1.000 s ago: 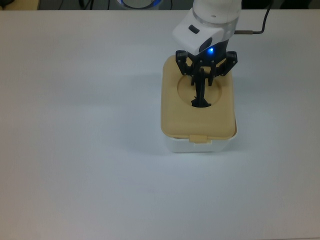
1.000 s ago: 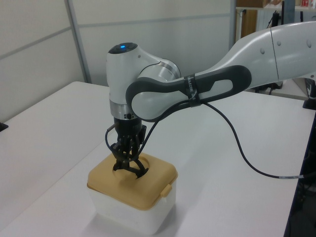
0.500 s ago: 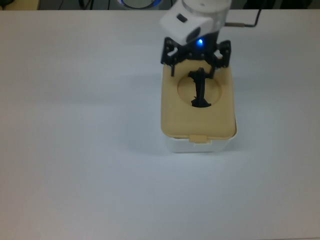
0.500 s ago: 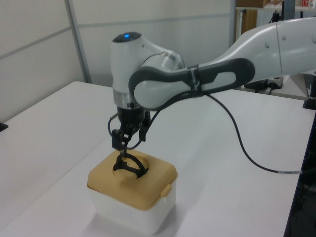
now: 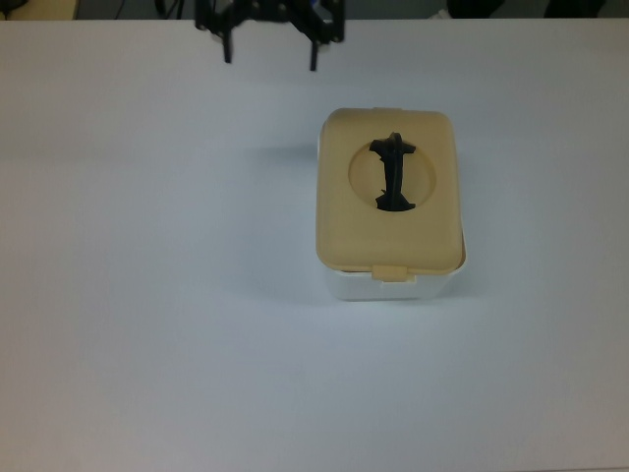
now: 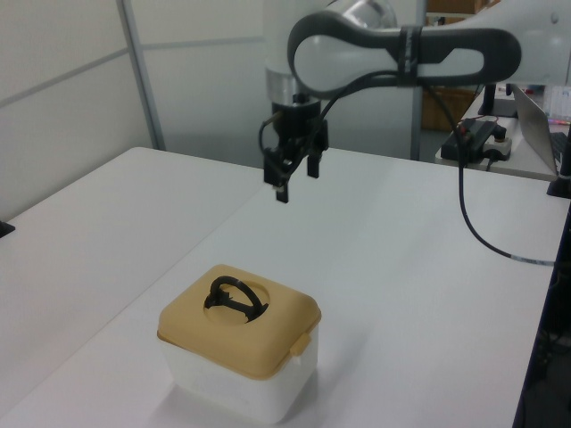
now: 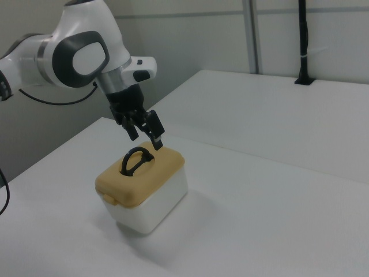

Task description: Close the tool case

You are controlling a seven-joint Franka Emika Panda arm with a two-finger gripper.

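Note:
The tool case (image 5: 390,280) is a white tub with its tan lid (image 5: 432,231) lying flat on top. It stands right of centre in the top view. A black handle (image 5: 393,175) stands up in the lid's round recess, and a latch tab (image 5: 393,272) hangs over the near rim. The lid (image 6: 268,343) and handle (image 6: 234,299) also show in the left view, as do the lid (image 7: 151,173) and handle (image 7: 135,158) in the right view. My gripper (image 5: 271,57) is open and empty. It hangs in the air well clear of the case (image 6: 297,183) (image 7: 146,138).
White table (image 5: 147,295) all round the case. In the left view, a black cable (image 6: 482,241) trails off the arm over the table's right side. A black post (image 7: 302,40) stands at the far edge in the right view.
The gripper let go of the handle, opened wide, rose off the lid and moved to the top view's upper left. The case has not moved.

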